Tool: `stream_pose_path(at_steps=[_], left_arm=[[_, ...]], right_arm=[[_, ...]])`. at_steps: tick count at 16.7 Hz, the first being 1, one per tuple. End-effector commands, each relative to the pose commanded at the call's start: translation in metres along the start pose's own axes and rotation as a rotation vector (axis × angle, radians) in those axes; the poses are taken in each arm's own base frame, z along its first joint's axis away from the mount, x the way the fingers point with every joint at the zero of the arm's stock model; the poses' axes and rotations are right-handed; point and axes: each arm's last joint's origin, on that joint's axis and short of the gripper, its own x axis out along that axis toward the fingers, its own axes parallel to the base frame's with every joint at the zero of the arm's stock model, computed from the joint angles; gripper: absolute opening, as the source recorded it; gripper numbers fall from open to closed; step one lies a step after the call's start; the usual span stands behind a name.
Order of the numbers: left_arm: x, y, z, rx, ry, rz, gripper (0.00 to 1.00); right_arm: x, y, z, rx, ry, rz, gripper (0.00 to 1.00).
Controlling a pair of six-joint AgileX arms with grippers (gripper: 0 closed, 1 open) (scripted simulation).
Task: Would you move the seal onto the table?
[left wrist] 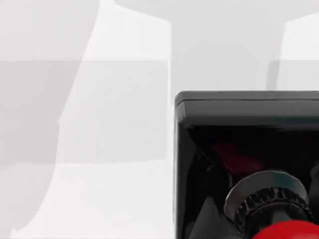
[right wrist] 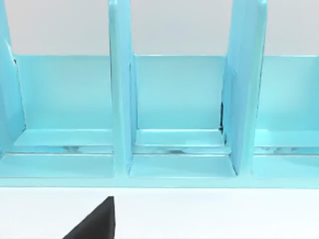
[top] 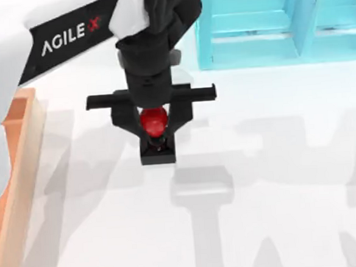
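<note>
Seal in the left pincer, over the white desk

The left pincer (top: 154,124) pinches the seal (top: 155,132) by its red knob, its black base at or just above the desk (top: 278,163), between the wooden tray (top: 21,157) and turquoise shelf (top: 280,22). Best to settle it flat, then part the fingers gently and lift straight.

place: rendered simulation of a robot test bench | surface: plain white table (top: 278,163) crossed by flat grey shadows | fixtures: turquoise shelf unit (top: 280,22) with open compartments at the far edge, light wooden tray (top: 14,157) at the left edge | equipment: AgileX-branded arm (top: 67,37) over the table
</note>
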Motion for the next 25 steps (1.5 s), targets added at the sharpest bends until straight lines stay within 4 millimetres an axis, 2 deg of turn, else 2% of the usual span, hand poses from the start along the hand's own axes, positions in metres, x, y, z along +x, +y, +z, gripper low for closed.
stream_pose_path(at_steps=[4,11,14,25], left_arm=[[0.002,0.002,0.000,-0.002,0.006,0.001,0.00],[0.045,0.000,0.000,-0.001,0.000,0.000,0.00],[0.045,0.000,0.000,0.000,0.000,0.000,0.00],[0.045,0.000,0.000,0.000,0.000,0.000,0.83]], right_arm=[[0.000,0.000,0.000,0.000,0.000,0.000,1.00],[0.000,0.000,0.000,0.000,0.000,0.000,1.00],[0.000,0.000,0.000,0.000,0.000,0.000,1.00],[0.000,0.000,0.000,0.000,0.000,0.000,1.00]])
